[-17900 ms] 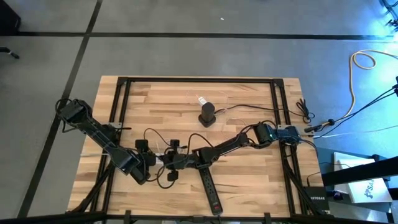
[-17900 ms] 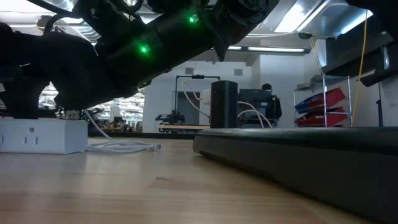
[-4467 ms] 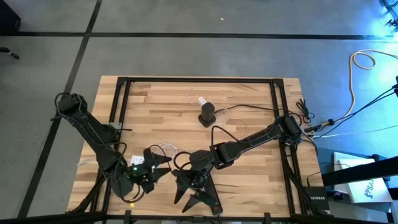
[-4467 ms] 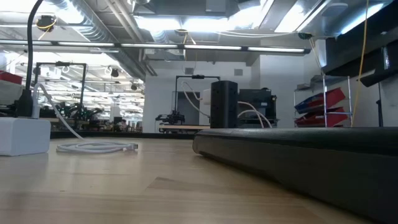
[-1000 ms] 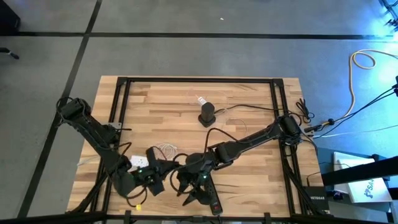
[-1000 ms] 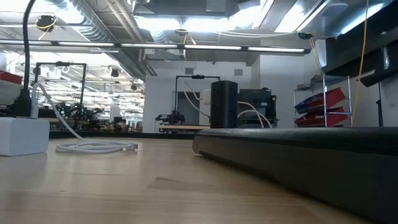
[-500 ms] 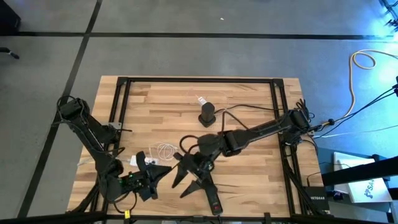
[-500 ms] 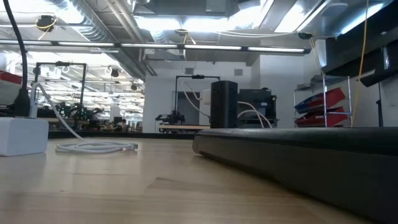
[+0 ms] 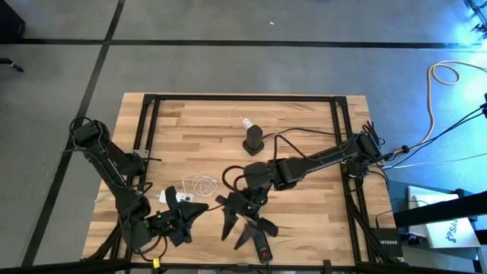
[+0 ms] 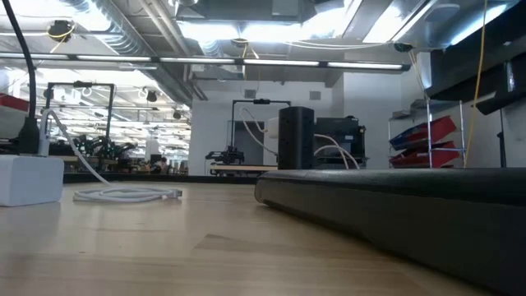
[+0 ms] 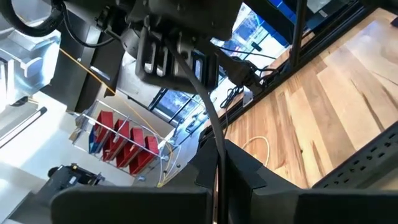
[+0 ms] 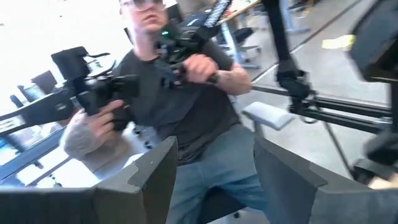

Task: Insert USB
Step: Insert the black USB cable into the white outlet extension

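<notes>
A white charger block (image 9: 168,196) (image 10: 29,179) lies on the table's near left part. A black USB plug (image 10: 33,136) stands in its top, and the plug's black cable (image 10: 23,74) rises out of the low view. A white cable coil (image 9: 202,184) lies beside the block. My left gripper (image 9: 199,207) (image 11: 217,186) is just near of the block and is shut on a thin black cable (image 11: 213,124). My right gripper (image 9: 245,226) (image 12: 214,180) hangs open above the far end of the black power strip (image 9: 261,245), with nothing between its fingers. My left gripper pinches the thin black cable (image 11: 216,160) in the seam between its two shut fingers. From there the cable runs on ahead of the fingers, clear of the table. Which stretch of the cable this is, I cannot tell.
A black cylinder (image 9: 253,139) with white leads stands at the table's far middle. The power strip (image 10: 394,205) runs along the near right. Black frame rails (image 9: 144,122) edge the tabletop. A person (image 12: 180,93) holding hand controls is beyond the table in the right wrist view.
My left gripper has drawn back toward the table's near left corner, now shut. The black cable above the block now runs straighter and leans left. My right gripper has gone a little toward the near edge and turned about, its fingers now spread over the power strip.
</notes>
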Robot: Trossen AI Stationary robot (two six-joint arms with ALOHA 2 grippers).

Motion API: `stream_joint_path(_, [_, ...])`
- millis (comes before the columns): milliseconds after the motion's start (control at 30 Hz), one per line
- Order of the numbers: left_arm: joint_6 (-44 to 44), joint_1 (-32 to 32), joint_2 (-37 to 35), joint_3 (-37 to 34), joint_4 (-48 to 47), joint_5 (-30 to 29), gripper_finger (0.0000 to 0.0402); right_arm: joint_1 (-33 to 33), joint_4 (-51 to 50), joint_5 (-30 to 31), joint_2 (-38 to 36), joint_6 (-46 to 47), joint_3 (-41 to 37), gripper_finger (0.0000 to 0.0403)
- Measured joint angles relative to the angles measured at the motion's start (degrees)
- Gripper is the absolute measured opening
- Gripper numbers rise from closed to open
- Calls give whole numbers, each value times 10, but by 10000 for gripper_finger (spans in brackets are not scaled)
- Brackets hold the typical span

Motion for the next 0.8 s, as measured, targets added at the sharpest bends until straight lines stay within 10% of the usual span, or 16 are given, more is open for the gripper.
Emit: stream_joint_path(800, [-18, 1, 1, -1, -14, -2, 0, 18, 30, -130, -44, 18, 2, 193])
